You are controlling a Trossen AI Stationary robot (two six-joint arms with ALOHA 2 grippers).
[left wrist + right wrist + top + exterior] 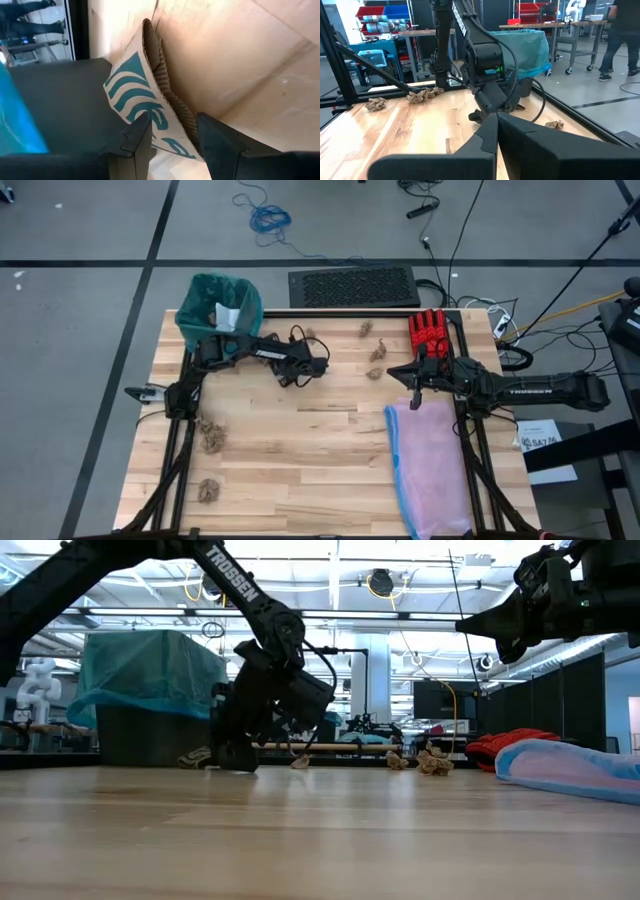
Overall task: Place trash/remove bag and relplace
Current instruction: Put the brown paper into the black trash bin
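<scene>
The bag (205, 300) lines the bin at the surface's (300, 450) far-left corner. Just beside it, toward the centre, the left hand (167, 135) is closing around a brown-and-teal cardboard cup sleeve, its long axis running away between the fingers. The right hand (412, 402), pressed together, hovers well apart, so the left is nearer.

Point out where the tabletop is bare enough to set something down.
The widest bare patch is the table's middle, bordered by two paper wads on one side and the pink bag on the other. The far edge is crowded: the teal-bagged bin, left hand, more wads, red glove and right hand.
</scene>
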